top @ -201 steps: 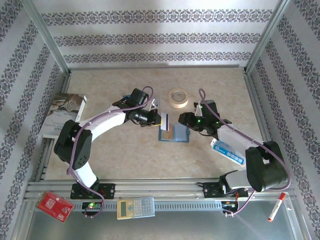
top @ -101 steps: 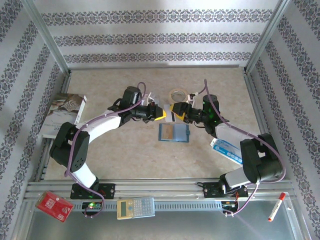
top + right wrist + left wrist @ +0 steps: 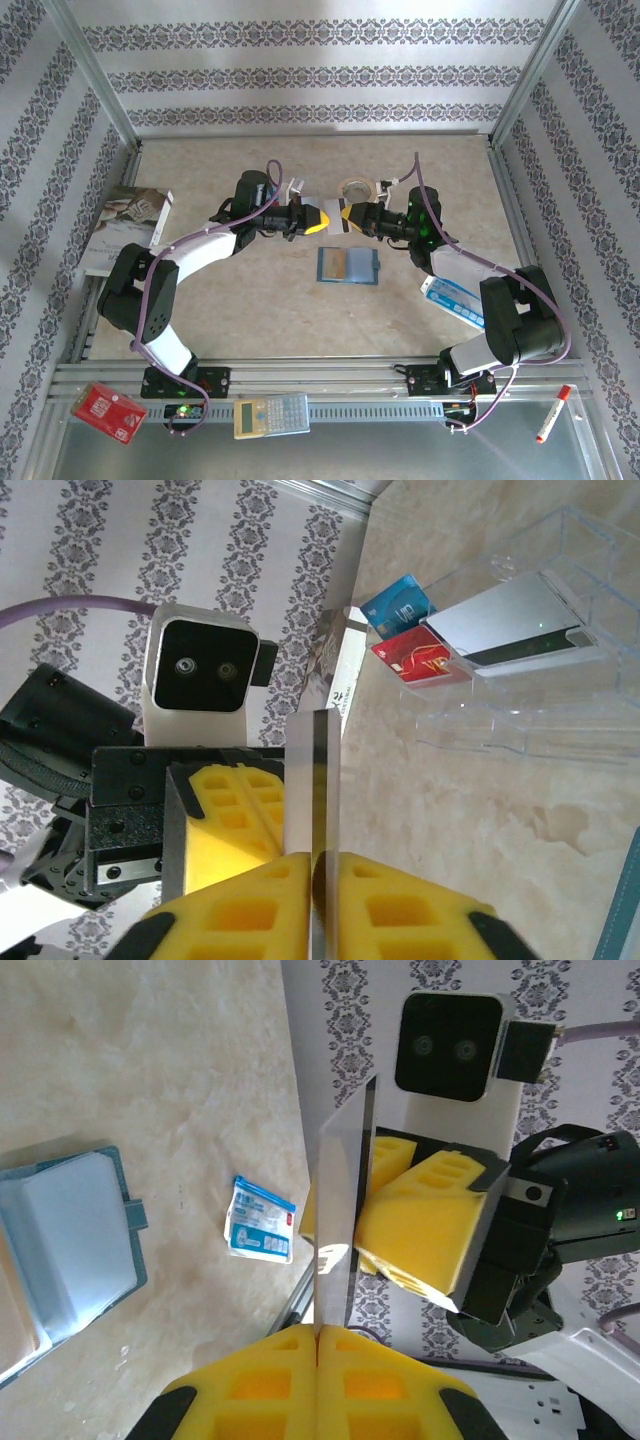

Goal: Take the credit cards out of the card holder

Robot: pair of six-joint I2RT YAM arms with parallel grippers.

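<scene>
A silver-grey credit card (image 3: 345, 1200) stands edge-on in the air between both grippers. My left gripper (image 3: 318, 1332) is shut on one end of it and my right gripper (image 3: 313, 858) is closing on the other end; the card (image 3: 312, 780) runs straight into its pads. In the top view the left gripper (image 3: 320, 218) and right gripper (image 3: 347, 217) meet tip to tip above the table, behind the card holder (image 3: 348, 266). The teal card holder (image 3: 70, 1235) lies open and flat. Blue (image 3: 400, 598), red (image 3: 410, 660) and silver (image 3: 510, 615) cards lie in a clear tray.
The clear plastic tray (image 3: 520, 715) sits at the back by a tape roll (image 3: 356, 186). A blue-and-white packet (image 3: 455, 298) lies right, a book (image 3: 125, 225) left. On the near rail are a red board (image 3: 108, 410), a calculator (image 3: 272, 415) and a marker (image 3: 552, 413).
The left gripper lifted the silver card from beside the holder and carried it back and up. The right gripper swung in from the right and is closing on the card's other end.
</scene>
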